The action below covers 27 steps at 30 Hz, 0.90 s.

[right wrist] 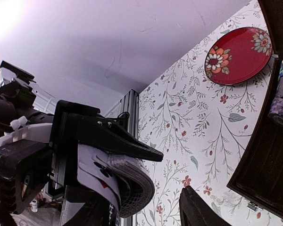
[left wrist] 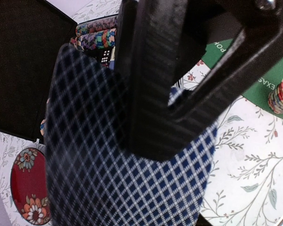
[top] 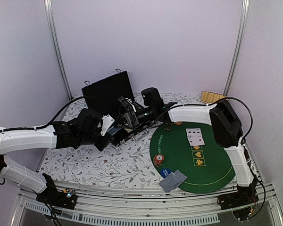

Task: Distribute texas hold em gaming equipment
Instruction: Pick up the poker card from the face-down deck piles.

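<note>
Left hand (left wrist: 137, 141) clamped on a deck of small playing cards with blue-and-white diamond backs (left wrist: 108, 188), held just in front of the black hinged case (top: 106, 92). Right hand (right wrist: 233, 113) near the deck, fingers apart, nothing between them. Right of the case, a round green felt mat (top: 217, 160) carries face-up white cards (top: 195, 136) and a red-striped poker chip stack (top: 158, 160).

The floral-clothed table (top: 99, 165) carries a green felt mat (top: 217, 165), black case (top: 108, 92) and red dish (right wrist: 238, 54).
</note>
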### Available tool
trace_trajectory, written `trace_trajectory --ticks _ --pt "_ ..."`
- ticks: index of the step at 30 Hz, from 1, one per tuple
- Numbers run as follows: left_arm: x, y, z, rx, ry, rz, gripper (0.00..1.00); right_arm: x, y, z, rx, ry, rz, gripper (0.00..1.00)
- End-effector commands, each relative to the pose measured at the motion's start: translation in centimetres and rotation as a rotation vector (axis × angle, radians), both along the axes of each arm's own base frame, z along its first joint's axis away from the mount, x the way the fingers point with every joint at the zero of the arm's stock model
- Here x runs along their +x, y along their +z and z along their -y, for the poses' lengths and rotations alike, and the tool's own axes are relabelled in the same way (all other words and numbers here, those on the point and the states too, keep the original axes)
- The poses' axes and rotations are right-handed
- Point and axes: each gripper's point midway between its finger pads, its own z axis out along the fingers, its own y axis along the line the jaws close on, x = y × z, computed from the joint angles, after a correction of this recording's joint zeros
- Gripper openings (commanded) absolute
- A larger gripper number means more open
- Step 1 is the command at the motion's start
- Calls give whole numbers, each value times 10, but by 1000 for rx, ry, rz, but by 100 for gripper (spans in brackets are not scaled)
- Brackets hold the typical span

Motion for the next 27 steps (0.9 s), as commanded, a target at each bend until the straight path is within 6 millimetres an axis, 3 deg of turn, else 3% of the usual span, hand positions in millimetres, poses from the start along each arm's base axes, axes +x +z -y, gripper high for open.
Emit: trace_trajectory --ticks 1,6,12,19,27 --pt "-1 10 6 -22 -19 21 38 4 5 0 -23 -18 54 41" --pt "-1 8 6 -17 -17 19 38 14 6 14 -73 -65 77 24" --pt "0 5 5 -9 -14 17 38 13 14 22 -94 -76 103 3" --pt "1 5 4 -6 -7 18 38 20 28 38 -122 -121 123 2" --pt "1 4 4 -2 -8 16 38 38 65 88 -146 -263 203 1"
